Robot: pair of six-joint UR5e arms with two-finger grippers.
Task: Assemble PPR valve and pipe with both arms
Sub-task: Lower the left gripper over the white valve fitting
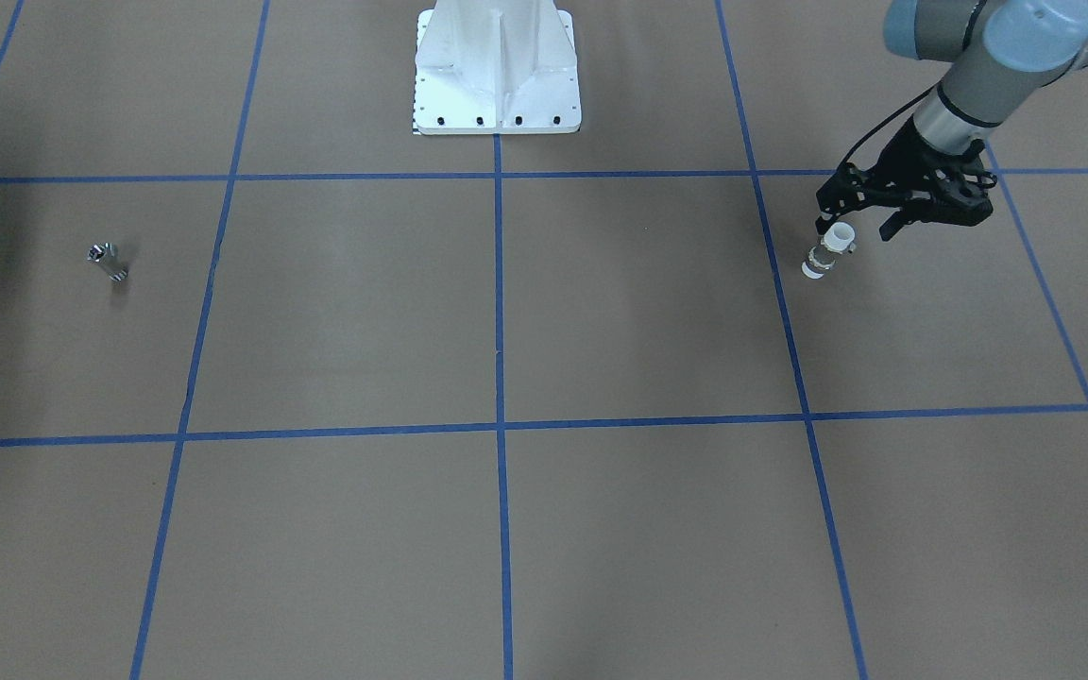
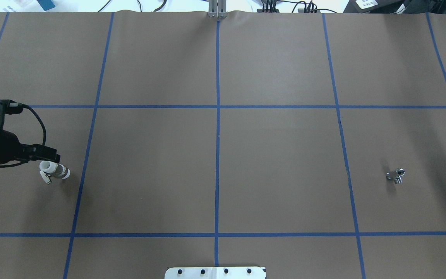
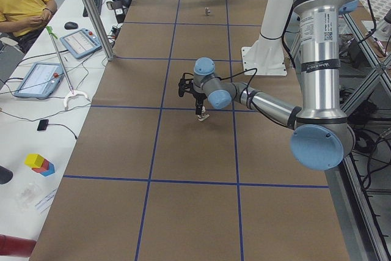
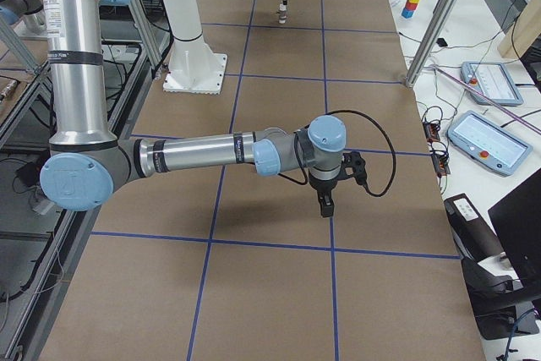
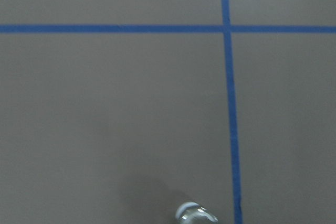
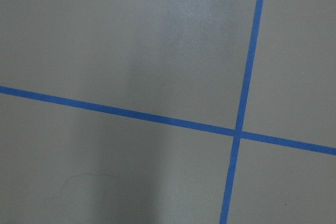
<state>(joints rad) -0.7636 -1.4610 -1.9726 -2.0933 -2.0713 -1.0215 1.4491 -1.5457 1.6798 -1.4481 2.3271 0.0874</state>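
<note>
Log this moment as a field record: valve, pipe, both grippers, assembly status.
PPR valve: stands on the table, robot's left side
pipe: on the table, robot's right side, nothing touching it
left gripper: open, at the valve's top, not clamped
right gripper: over the table; open or shut unclear
assembly: parts far apart, not joined

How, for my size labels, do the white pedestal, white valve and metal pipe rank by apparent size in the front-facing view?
Largest: pedestal
Then: valve
Smallest: pipe, only slightly smaller than the valve
</note>
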